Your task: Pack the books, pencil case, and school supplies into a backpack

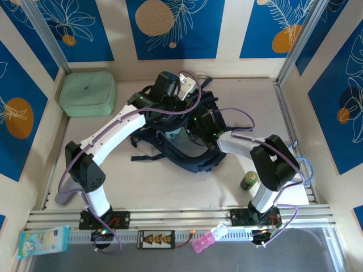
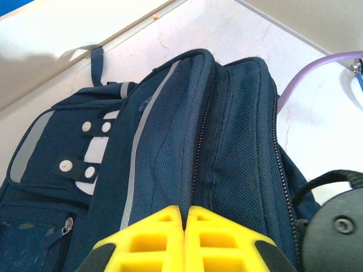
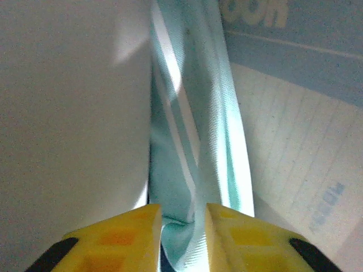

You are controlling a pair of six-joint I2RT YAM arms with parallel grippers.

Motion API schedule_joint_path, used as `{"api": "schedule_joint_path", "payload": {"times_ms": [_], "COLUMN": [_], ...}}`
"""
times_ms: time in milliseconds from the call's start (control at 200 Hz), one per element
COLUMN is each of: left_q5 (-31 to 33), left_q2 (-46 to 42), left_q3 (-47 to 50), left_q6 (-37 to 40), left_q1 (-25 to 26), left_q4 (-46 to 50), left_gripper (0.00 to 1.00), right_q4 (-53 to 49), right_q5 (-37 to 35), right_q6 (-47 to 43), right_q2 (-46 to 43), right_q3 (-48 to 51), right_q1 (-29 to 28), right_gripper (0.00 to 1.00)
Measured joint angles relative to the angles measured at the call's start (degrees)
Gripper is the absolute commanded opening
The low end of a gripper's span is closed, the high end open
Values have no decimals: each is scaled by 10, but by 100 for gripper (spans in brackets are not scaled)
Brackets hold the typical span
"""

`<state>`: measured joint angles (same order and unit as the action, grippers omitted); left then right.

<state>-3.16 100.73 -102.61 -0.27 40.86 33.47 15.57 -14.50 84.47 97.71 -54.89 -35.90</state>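
The navy backpack [image 1: 198, 161] lies mid-table under both arms. In the left wrist view its ribbed top and pale stripe [image 2: 164, 141] fill the frame. My left gripper [image 2: 185, 212] is shut, pinching a fold of backpack fabric along a zipper seam. My right gripper [image 3: 182, 218] is shut on the pale-blue pencil case [image 3: 193, 141], whose soft fabric bunches between the yellow fingers. The pouch hangs between a grey-white surface on the left and a pale lined cover with a blue band [image 3: 295, 147] on the right. From above, a bit of the pencil case [image 1: 173, 135] shows at the backpack's opening. The tan and navy books are out of view.
A mint-green boxy case [image 1: 88, 93] sits in the back left corner. A small green cylinder [image 1: 249, 180] stands by the right arm's base. A tissue pack [image 1: 42, 241] and a pink item [image 1: 204, 241] lie on the front rail. Walls enclose the table on three sides.
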Motion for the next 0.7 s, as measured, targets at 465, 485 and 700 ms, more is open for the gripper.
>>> {"api": "schedule_joint_path", "payload": {"times_ms": [465, 485, 700], "left_q5": [-2, -3, -20], "left_q2": [0, 0, 0], "left_q3": [0, 0, 2], "left_q6": [-12, -12, -14], "left_q1": [-4, -4, -9], "left_q4": [0, 0, -3], "left_gripper": [0, 0, 0], "right_q4": [113, 118, 132], "right_q5": [90, 90, 86], "right_q6": [11, 11, 16], "right_q2": [132, 131, 42], "right_q3": [-38, -36, 48], "right_q1": [0, 1, 6], "right_gripper": [16, 17, 34]}}
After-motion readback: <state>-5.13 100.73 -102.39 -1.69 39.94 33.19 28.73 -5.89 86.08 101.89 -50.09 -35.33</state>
